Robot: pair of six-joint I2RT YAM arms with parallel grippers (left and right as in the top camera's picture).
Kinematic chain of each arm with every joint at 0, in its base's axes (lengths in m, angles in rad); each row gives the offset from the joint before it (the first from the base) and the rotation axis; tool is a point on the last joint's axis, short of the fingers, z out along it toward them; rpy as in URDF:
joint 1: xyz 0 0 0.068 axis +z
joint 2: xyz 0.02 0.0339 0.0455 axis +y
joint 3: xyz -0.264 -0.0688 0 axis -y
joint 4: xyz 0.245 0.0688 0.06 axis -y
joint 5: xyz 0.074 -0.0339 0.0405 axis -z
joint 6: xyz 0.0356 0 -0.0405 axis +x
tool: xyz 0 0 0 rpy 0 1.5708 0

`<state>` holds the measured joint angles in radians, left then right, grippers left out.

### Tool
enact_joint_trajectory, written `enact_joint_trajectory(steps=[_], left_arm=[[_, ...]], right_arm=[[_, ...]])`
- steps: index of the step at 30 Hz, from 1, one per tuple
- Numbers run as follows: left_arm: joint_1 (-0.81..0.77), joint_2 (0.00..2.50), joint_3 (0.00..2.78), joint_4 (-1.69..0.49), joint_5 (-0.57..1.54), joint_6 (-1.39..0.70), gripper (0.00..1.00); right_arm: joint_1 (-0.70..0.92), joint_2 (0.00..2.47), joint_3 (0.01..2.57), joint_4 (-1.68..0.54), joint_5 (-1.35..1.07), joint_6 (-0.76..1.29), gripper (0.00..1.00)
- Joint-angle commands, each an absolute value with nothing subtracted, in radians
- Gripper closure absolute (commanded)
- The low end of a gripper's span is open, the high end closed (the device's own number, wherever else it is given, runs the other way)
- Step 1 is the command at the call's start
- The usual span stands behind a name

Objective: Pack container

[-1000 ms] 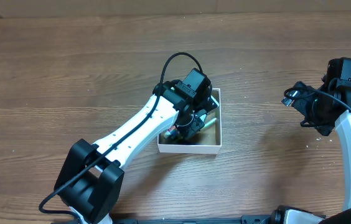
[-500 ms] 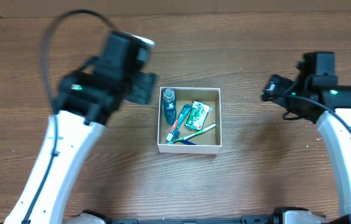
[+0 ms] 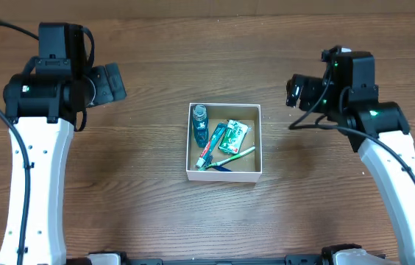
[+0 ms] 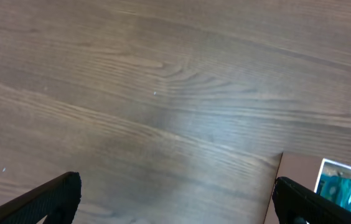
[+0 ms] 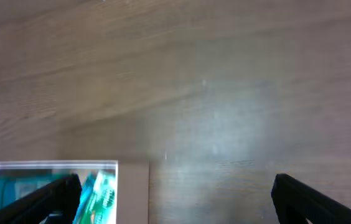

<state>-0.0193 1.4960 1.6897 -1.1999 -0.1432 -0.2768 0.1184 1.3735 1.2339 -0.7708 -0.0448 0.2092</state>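
Observation:
The container [image 3: 222, 175], a small white-walled box, sits mid-table. Inside lie a small blue bottle [image 3: 199, 122], a toothpaste tube [image 3: 211, 144], a green packet [image 3: 235, 135] and a green toothbrush [image 3: 237, 155]. My left gripper [image 3: 110, 82] hovers open to the box's upper left, well apart from it. In the left wrist view the open gripper [image 4: 175, 205] frames bare wood, with the container's corner [image 4: 297, 177] and bottle [image 4: 343, 190] at the right. My right gripper [image 3: 297, 90] hovers open to the upper right; in its wrist view the gripper [image 5: 175, 202] holds nothing, and the container's rim [image 5: 51, 165] shows at lower left.
The brown wooden table [image 3: 141, 199] stretches on all sides of the box. Black cables run from both wrists.
My left gripper has lifted out of the container, swung away to the upper left and opened wide, leaving the items uncovered. My right arm has shifted left toward the box.

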Motion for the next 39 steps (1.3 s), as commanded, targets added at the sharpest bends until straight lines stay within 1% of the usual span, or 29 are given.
enact_joint_trajectory(steps=[1,3,5,8,11,12,15,18,29,32,34,39], left_arm=[[-0.023,1.312,1.667,-1.209,-0.137,-0.241,0.0],[-0.044,1.203,1.593,-1.176,-0.138,-0.205,0.0],[-0.079,0.999,1.411,-1.085,-0.138,-0.13,0.0],[-0.084,0.701,1.155,-1.02,-0.139,-0.163,0.0],[-0.084,0.502,0.98,-1.027,-0.137,-0.188,0.0],[-0.084,0.471,0.949,-1.027,-0.137,-0.188,0.0],[-0.084,0.427,0.888,-1.069,-0.138,-0.187,0.0],[-0.084,0.43,0.874,-1.195,-0.138,-0.187,0.0],[-0.084,0.43,0.871,-1.193,-0.138,-0.187,0.0],[-0.084,0.43,0.871,-1.193,-0.138,-0.187,0.0],[-0.084,0.43,0.871,-1.193,-0.138,-0.187,0.0],[-0.084,0.43,0.871,-1.193,-0.138,-0.187,0.0]], right_arm=[[0.118,1.185,1.217,-0.803,-0.014,0.239,0.0],[0.118,1.093,1.164,-0.794,0.035,0.275,0.0],[0.118,0.952,1.05,-0.764,0.055,0.297,0.0],[0.118,0.727,0.867,-0.747,0.082,0.316,0.0],[0.118,0.579,0.764,-0.801,0.093,0.319,0.0],[0.118,0.565,0.752,-0.816,0.093,0.319,0.0],[0.118,0.566,0.746,-0.9,0.092,0.319,0.0],[0.118,0.567,0.746,-0.957,0.093,0.319,0.0],[0.118,0.553,0.746,-0.963,0.094,0.317,0.0],[0.118,0.481,0.738,-0.956,0.133,0.302,0.0],[0.118,0.405,0.69,-0.921,0.142,0.291,0.0],[0.118,0.076,0.373,-0.672,0.067,0.291,0.0]])
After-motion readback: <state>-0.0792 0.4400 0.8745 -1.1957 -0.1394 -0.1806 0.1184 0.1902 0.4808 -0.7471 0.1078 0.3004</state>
